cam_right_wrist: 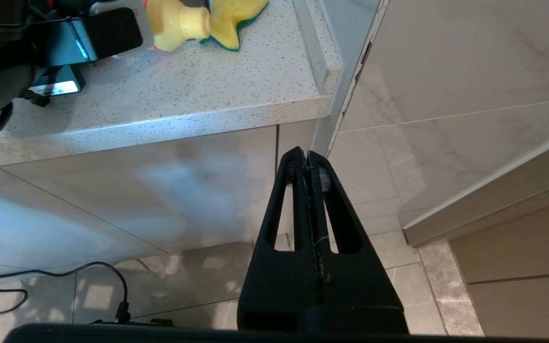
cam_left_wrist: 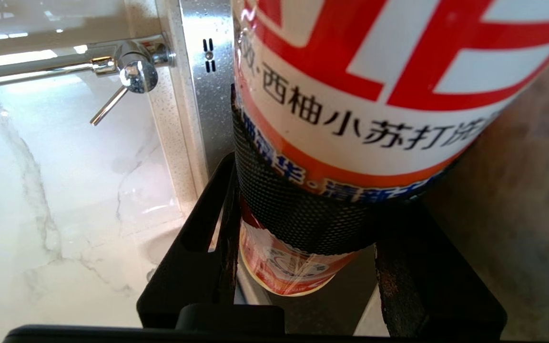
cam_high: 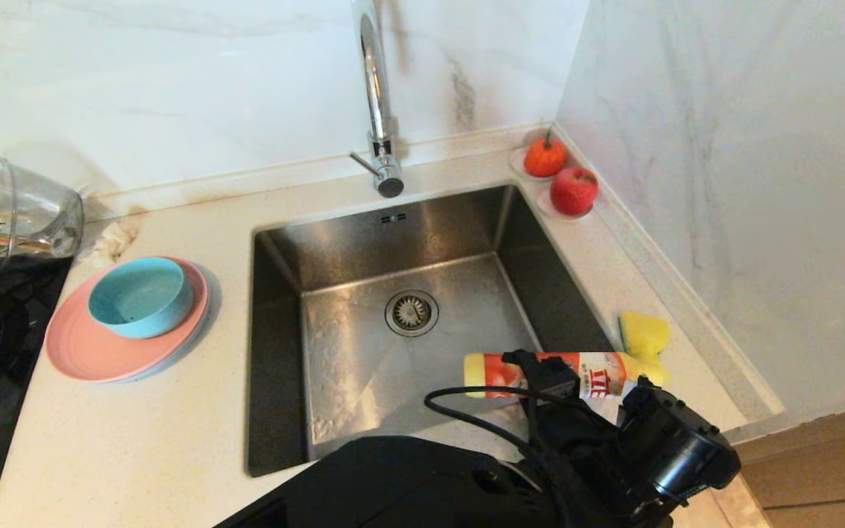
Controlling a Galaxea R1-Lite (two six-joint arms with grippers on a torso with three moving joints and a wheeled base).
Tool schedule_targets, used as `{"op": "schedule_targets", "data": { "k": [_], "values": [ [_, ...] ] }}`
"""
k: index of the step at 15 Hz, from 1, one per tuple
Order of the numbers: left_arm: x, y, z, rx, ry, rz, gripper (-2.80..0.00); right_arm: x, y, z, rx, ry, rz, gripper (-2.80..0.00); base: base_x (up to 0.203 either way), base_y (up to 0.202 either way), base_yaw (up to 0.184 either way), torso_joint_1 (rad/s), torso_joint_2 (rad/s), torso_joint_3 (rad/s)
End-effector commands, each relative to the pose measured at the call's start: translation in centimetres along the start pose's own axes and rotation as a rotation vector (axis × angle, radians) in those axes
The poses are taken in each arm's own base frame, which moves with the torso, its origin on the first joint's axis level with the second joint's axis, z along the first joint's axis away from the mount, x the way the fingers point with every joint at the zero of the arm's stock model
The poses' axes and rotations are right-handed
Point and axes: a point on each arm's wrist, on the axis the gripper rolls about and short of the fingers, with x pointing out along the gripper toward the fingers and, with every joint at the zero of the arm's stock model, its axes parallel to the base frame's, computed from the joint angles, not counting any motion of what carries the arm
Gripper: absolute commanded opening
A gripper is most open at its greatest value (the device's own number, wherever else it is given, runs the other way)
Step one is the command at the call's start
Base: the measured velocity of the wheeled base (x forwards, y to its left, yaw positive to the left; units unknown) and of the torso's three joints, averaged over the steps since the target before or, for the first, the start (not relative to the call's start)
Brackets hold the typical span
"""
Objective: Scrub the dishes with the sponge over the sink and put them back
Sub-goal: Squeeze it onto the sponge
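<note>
The left gripper (cam_high: 551, 381) grasped a detergent bottle (cam_high: 540, 372) lying by the sponge (cam_high: 643, 336); the right gripper (cam_right_wrist: 309, 164) hung clenched, empty

right gripper (cam_right_wrist: 309, 159) hangs pressed closed in front of the counter edge (cam_right_wrist: 160, 119), with the sponge (cam_right_wrist: 234, 19) up top.

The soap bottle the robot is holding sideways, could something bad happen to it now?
Maybe.
1. The left gripper clamps the bottle lying flat at the sink edge; if it slips, it could roll into the basin.
2. Its nozzle end touches the sponge, so moving the bottle might push the sponge along the counter.
3. Squeezing hard could squirt soap onto the counter.
The right gripper hangs shut in front of the counter and cannot help.
</note>
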Motion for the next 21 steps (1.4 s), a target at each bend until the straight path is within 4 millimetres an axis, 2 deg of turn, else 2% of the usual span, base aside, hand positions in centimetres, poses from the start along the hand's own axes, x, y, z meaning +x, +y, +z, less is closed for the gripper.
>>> {"op": "schedule_targets", "data": {
  "k": [1, 10, 21],
  "values": [
    [0.0, -0.5, 0.1, 0.013, 0.005, 0.002, -2.80, 0.0, 0.0, 0.0, -0.001, -0.001, 0.001, -2.80, 0.000, 0.000, 0.000, 0.000, 0.00, 0.000],
    [1.3, -1.3, 1.0, -0.067, 0.049, 0.045, -2.80, 0.0, 0.0, 0.0, -0.001, -0.001, 0.001, -2.80, 0.000, 0.000, 0.000, 0.000, 0.00, 0.000],
    [2.1, -2.2, 0.6, 0.002, 0.109, 0.067, -2.80, 0.0, 0.0, 0.0, -0.001, -0.001, 0.001, -2.80, 0.000, 0.000, 0.000, 0.000, 0.00, 0.000]
  ]
}}
